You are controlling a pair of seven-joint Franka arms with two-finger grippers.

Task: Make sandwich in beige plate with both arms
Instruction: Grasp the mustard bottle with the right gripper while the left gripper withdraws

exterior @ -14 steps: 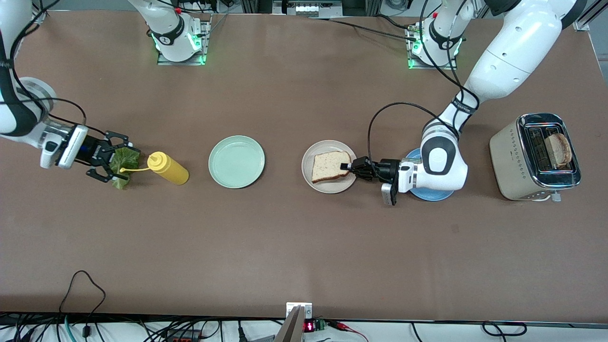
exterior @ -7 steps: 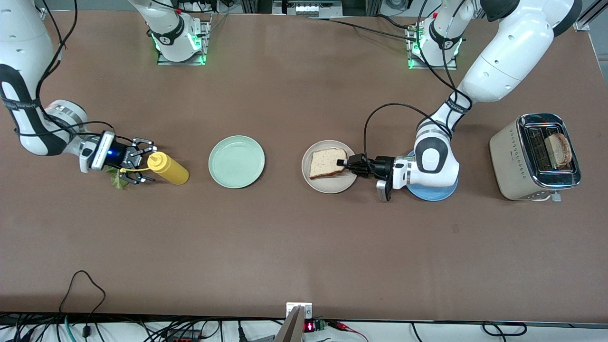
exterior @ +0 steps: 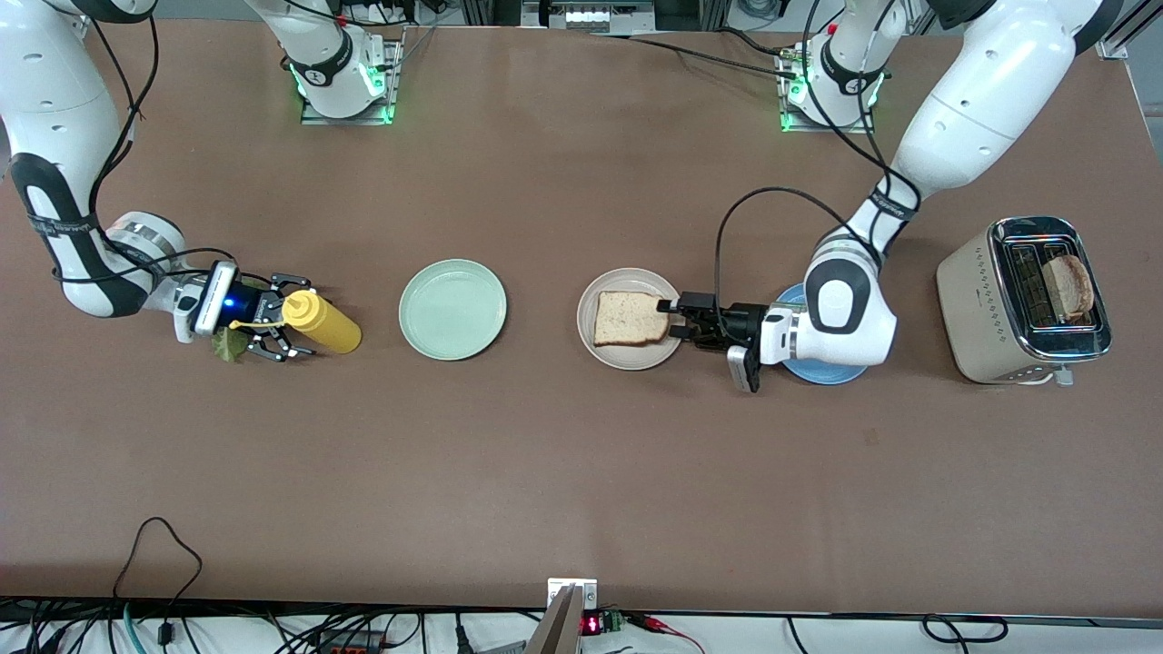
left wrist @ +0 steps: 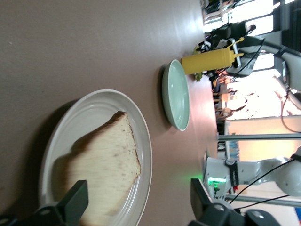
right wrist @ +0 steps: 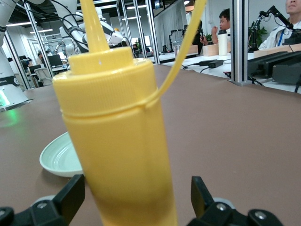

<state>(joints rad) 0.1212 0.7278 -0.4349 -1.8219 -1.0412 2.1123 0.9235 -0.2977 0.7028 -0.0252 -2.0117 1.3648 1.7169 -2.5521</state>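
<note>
Front view: left end effector [exterior: 674,320] open beside bread [exterior: 627,318].

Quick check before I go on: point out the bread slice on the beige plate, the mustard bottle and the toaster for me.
bread slice [exterior: 625,319], front view, middle of its top face.
mustard bottle [exterior: 327,326], front view, middle of its yellow body.
toaster [exterior: 977,304], front view, its beige side wall.
</note>
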